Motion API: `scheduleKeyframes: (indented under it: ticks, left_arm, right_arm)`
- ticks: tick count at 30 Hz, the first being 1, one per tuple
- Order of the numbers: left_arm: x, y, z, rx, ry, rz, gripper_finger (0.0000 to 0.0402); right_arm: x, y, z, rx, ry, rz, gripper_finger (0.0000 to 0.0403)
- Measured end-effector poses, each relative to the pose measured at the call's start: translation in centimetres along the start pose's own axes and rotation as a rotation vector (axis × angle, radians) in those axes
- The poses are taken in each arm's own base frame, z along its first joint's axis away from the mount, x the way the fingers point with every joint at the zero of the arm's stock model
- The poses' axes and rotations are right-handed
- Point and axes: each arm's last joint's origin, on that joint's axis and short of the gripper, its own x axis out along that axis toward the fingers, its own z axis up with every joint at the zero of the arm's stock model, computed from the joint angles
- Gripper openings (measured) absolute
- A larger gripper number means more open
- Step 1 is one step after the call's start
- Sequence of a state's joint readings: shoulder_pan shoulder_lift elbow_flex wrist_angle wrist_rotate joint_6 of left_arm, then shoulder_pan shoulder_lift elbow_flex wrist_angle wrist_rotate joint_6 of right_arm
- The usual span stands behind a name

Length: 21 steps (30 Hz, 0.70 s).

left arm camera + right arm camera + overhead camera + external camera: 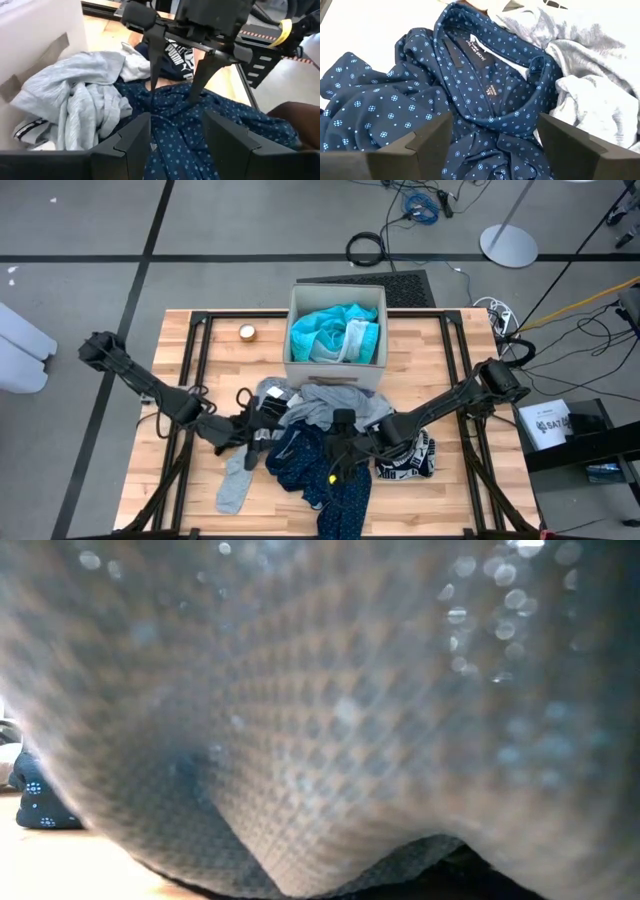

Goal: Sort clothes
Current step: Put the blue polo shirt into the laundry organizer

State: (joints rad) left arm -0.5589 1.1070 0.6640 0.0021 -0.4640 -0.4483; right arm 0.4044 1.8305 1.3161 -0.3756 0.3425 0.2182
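Check the right gripper (172,92) first: its jaws stand spread apart with nothing between them, tips pointing down at the navy dotted shirt (470,100) and well above its fabric. In the right wrist view you see the shirt's collar and label directly ahead of the two dark fingers (410,150), with no cloth pinched.

Check the left gripper (258,423) next. Its jaws are also released; the left wrist view shows both fingers (125,150) parted, with the navy dotted shirt lying in front of them and no garment grasped. This gripper sits at the shirt's left edge, facing the right gripper across the cloth.

Locate the remaining clothes by reference to the navy dotted shirt:
- A light grey garment (75,100) lies bunched against the shirt, between it and the beige box (336,370).
- A grey sock (235,480) lies flat on the desk (210,340) to the shirt's left, beyond the left gripper.
- A black-and-white patterned garment (410,463) lies touching the shirt's right side, partly under the right arm.
- A bright turquoise garment (335,333) lies inside the beige box, which stands beyond the grey garment from the shirt.

A small round object (247,332) rests on the desk to the left of the box, well apart from the shirt.

The low view is almost wholly blocked by grey knitted fabric (330,710) close to the lens; you cannot judge either gripper from it.
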Motion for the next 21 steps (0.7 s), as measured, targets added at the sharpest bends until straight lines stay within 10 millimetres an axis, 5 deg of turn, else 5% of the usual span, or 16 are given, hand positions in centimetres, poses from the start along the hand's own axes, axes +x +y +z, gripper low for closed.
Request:
scheduleKeyframes:
  ticks: [10, 21]
  left_arm:
    - [1.2, -2.2, -2.9, -0.023, 0.051, 0.062, 0.0189]
    - [3.7, -2.0, -5.0, 0.000, 0.087, 0.167, 0.0189]
  right_arm:
    - [2.5, -1.3, -3.7, 0.014, 0.002, -0.017, 0.0239]
    - [3.9, -3.2, -4.9, 0.074, -0.019, 0.050, 0.0238]
